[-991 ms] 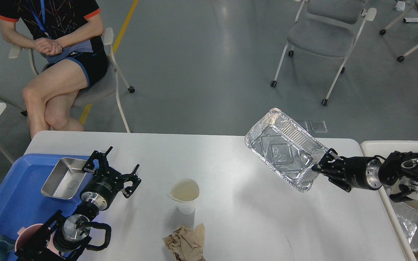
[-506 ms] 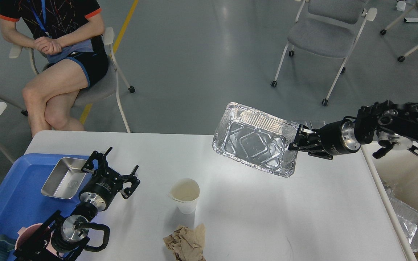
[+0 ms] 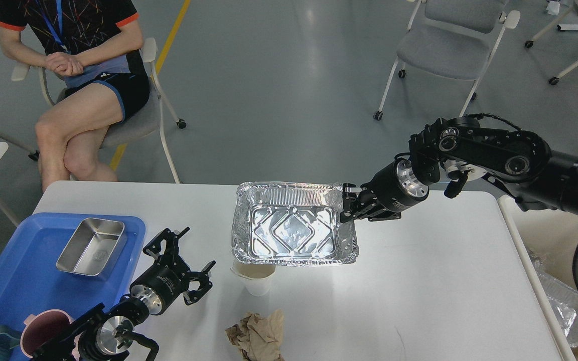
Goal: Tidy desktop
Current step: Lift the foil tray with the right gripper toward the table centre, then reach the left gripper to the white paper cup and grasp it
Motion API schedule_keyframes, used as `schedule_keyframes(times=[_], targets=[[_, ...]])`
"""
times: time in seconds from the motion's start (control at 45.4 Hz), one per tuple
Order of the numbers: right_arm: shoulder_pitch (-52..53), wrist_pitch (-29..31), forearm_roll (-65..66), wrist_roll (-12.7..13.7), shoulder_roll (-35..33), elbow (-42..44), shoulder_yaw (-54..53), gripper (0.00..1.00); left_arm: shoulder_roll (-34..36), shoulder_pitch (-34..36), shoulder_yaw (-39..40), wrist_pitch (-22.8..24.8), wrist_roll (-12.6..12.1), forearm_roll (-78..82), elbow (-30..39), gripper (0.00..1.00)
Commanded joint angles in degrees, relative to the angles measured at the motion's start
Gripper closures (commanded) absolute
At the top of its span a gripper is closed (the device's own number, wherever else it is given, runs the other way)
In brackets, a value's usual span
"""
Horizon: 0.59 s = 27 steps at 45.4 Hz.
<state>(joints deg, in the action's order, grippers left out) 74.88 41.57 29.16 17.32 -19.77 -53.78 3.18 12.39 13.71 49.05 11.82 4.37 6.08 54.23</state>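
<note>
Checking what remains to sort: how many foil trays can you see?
2. One foil tray is held by the right gripper above the desktop; another lies in the bin at right, partly hidden.

1 view only: the head camera sits above the near edge of the large smooth white rectangular desktop (image 3: 419, 301), facing forward and steeply down; the 2 arms enter from the lower left and right edges; the near tabletop fills the lower half at close range; grey floor (image 3: 279, 90) fills the upper half.
</note>
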Motion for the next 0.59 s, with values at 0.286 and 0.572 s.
schedule_keyframes(times=[0.286,0.572], targets=[[-2.0,3.2,-0.8,-0.4,-1.8,2.0,-1.0,1.0,0.4,1.4,-5.5,-0.7,0.2,6.9,1.0,0.03],[-3.3,2.9,-0.7,-0.7,-2.2,2.2,-3.1,1.0,14.6,1.4,-10.9,-5.6,0.2,11.4,20.3,0.03]])
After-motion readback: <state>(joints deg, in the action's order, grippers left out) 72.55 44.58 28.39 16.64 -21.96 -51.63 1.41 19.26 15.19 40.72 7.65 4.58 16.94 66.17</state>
